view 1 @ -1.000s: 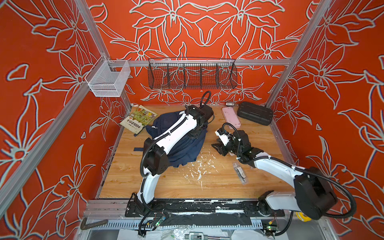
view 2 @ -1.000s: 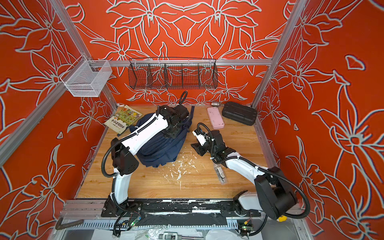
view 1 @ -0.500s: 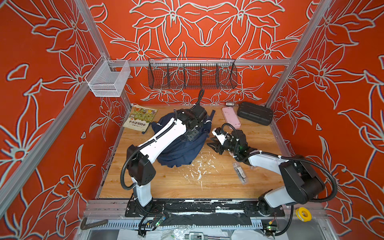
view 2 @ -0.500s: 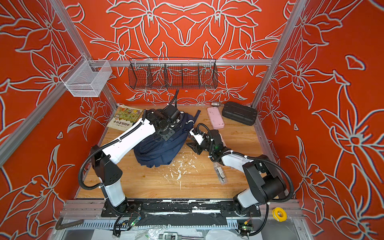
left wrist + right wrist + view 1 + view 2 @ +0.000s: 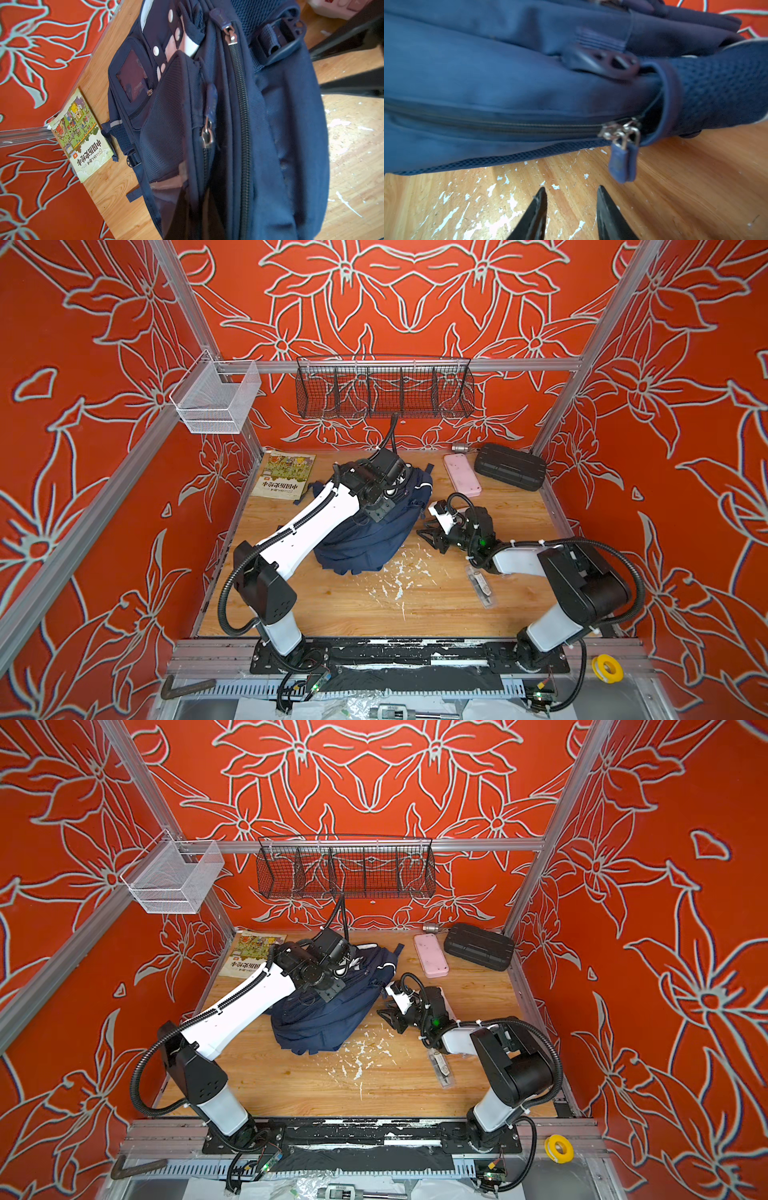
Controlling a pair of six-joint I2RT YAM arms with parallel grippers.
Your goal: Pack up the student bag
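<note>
The student bag (image 5: pixel 374 539), navy blue with white patches, lies slumped on the wooden table just left of centre in both top views (image 5: pixel 328 1019). My left gripper (image 5: pixel 384 508) sits on the bag's upper part and is shut on its fabric. In the left wrist view the bag (image 5: pixel 280 124) fills the frame, with a long closed zip (image 5: pixel 241 104). My right gripper (image 5: pixel 428 535) hovers low over the table just right of the bag, open and empty. In the right wrist view its fingertips (image 5: pixel 543 190) point at a navy zipper pull (image 5: pixel 623 164) hanging from the bag's side.
A picture book (image 5: pixel 284 475) lies at the back left. A pink case (image 5: pixel 462 475) and a black ribbed case (image 5: pixel 509 466) lie at the back right. A small clear packet (image 5: pixel 482 587) rests beside the right arm. A black wire basket (image 5: pixel 384 387) and a white mesh basket (image 5: pixel 216 400) hang on the walls.
The left arm has swung left and shifted the bag's top. The right gripper has crept closer to the bag while its jaws narrowed.
</note>
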